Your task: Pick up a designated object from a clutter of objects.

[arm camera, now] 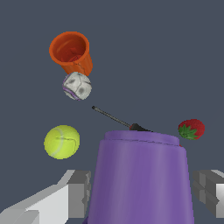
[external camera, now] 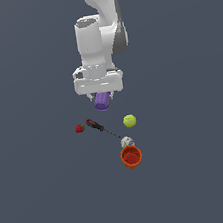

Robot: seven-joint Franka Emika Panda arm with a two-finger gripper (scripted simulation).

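Observation:
The purple cup [external camera: 102,102] hangs tilted under my gripper [external camera: 101,96], above the other items. In the wrist view the purple cup [arm camera: 142,175] fills the space between the two grey fingers [arm camera: 79,193], and the gripper [arm camera: 142,194] is shut on it. Below lies the clutter: an orange-red cup [external camera: 131,157] standing upright, a whitish ball [external camera: 126,142] touching it, a yellow-green ball [external camera: 129,121], a black-and-red screwdriver [external camera: 100,128] and a red strawberry [external camera: 79,128]. The held cup hides the screwdriver's handle in the wrist view.
In the wrist view the orange-red cup [arm camera: 71,51], whitish ball [arm camera: 77,85], yellow-green ball [arm camera: 62,141], strawberry [arm camera: 191,129] and screwdriver shaft [arm camera: 111,117] lie spread over a plain dark grey floor [external camera: 40,195].

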